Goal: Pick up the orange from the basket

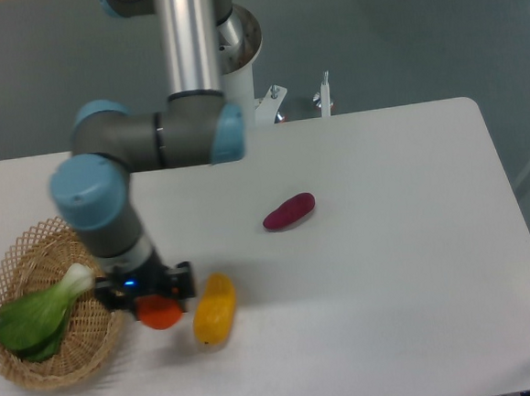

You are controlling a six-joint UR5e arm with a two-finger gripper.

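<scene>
Gripper [157,303] clamped on the orange [159,312], a small round glossy fruit, held clear of the basket [49,366] and just right of its rim, beside an elongated smooth yellow fruit [214,309] lying on the white table [390,271]. Basket: oval, shallow, tan open-weave wicker. Contents: one leafy green vegetable [37,312] with a pale stalk, lying across the bottom. A smooth oblong purple-red item [289,212] lies well apart toward the table centre.

Single fixed camera, set high at the near side, looking steeply down on the whole white rectangular table [390,271]; arm base at far edge.
</scene>
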